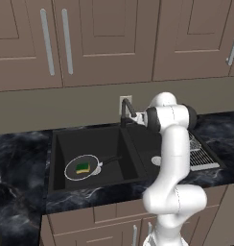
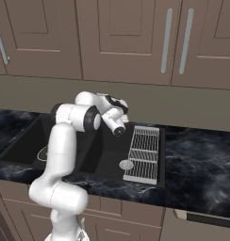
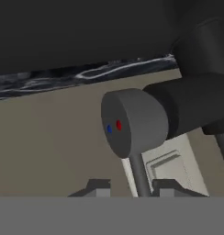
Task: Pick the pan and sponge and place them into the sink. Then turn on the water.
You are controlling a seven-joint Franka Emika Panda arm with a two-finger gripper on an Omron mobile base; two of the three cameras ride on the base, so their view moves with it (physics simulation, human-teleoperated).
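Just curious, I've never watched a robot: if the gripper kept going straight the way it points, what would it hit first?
Most likely the faucet lever, the thin rod already between the gripper fingertips, then the round faucet cap above it. Depth is hard to judge.

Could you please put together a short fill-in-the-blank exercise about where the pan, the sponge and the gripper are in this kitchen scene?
1. The pan lies in the ____ basin of the sink, as the left base view shows it.
2. The sponge rests inside the ____.
3. In the hand view, the thin faucet lever runs between the fingertips of the ____.
4. The wire dish rack sits on the sink's ____ side.

Missing words: left; pan; gripper; right
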